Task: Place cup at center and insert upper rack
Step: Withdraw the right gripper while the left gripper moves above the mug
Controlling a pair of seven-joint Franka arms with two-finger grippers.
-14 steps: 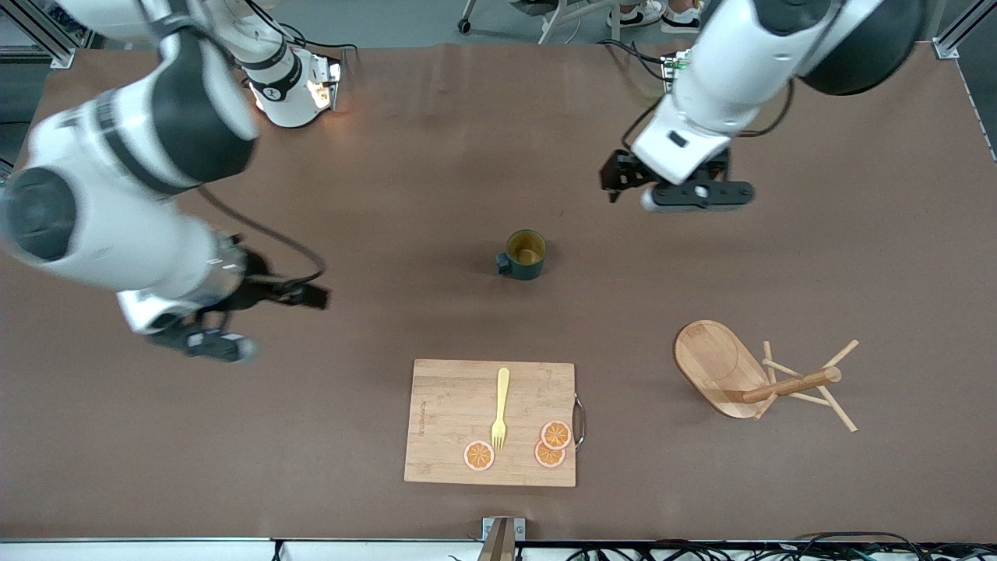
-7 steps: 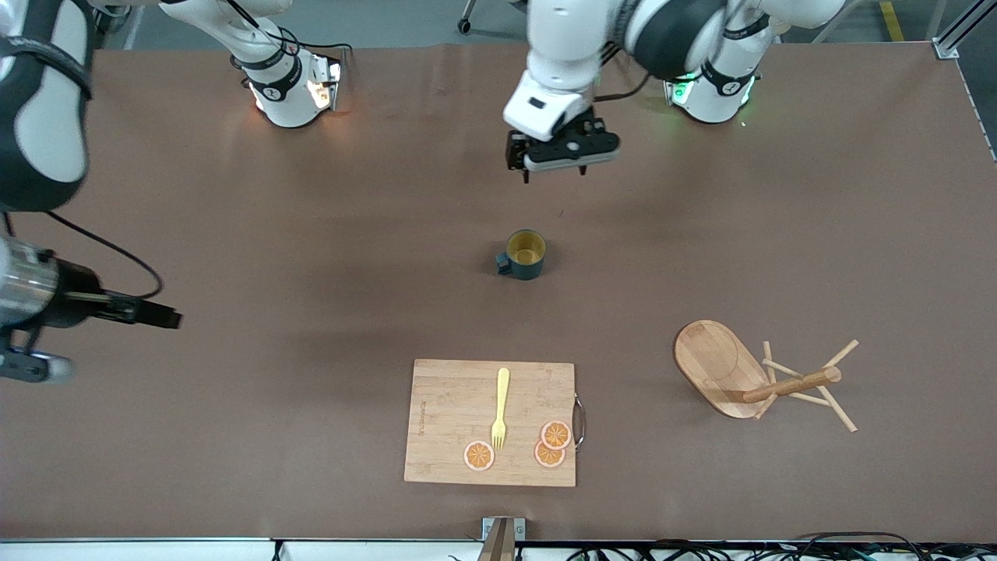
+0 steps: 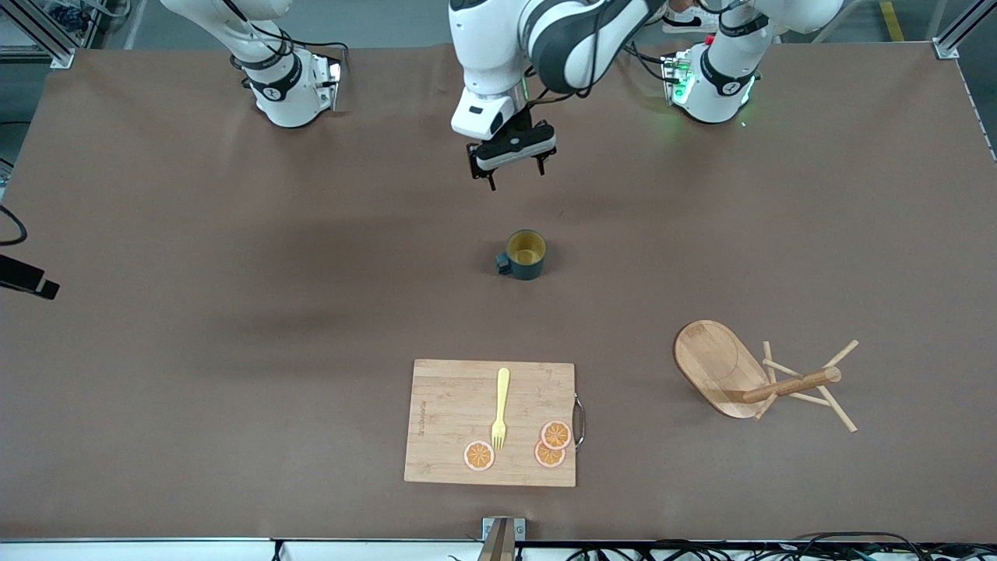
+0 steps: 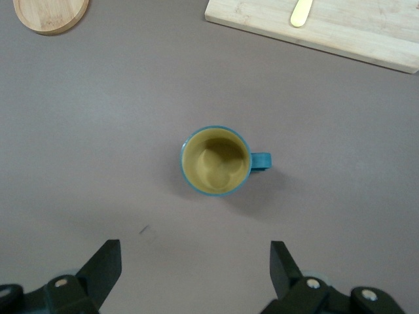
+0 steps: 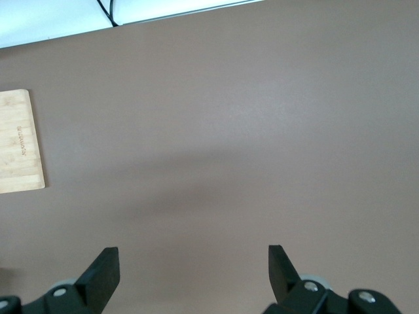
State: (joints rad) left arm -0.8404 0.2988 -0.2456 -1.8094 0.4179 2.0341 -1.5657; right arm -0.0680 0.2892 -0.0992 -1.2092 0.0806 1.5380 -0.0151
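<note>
On the brown table [image 3: 234, 374] near its middle, the cup [image 3: 526, 254] stood upright, its mustard-yellow inside showing and its small handle turned toward the right arm's end. My left gripper [image 3: 510, 162] hung in the air over bare table, just short of the cup on the side toward our bases, with its fingers spread wide apart and nothing between them. From my left wrist camera I saw the cup [image 4: 217, 161] sitting free on the table surface, clear of both of my fingertips [image 4: 105, 258], with a corner of the cutting board [image 4: 340, 29] and the edge of the rack's base in sight too.

The upper rack [image 3: 759, 380] lay tipped over on its side toward the left arm's end of the table, nearer the front camera than the cup and well apart from it. Its oval base [image 3: 713, 362] stood on edge and its post and crossing pegs pointed out toward the table's end.

The cutting board [image 3: 491, 422] lay flat, nearer the front camera than the cup, carrying a yellow fork [image 3: 500, 408] and three orange slices [image 3: 554, 434].

My right gripper [image 5: 191, 278] was out past the edge of the front view; its wrist camera showed its fingers apart, empty, over bare table with one end of the cutting board [image 5: 19, 140] visible.
</note>
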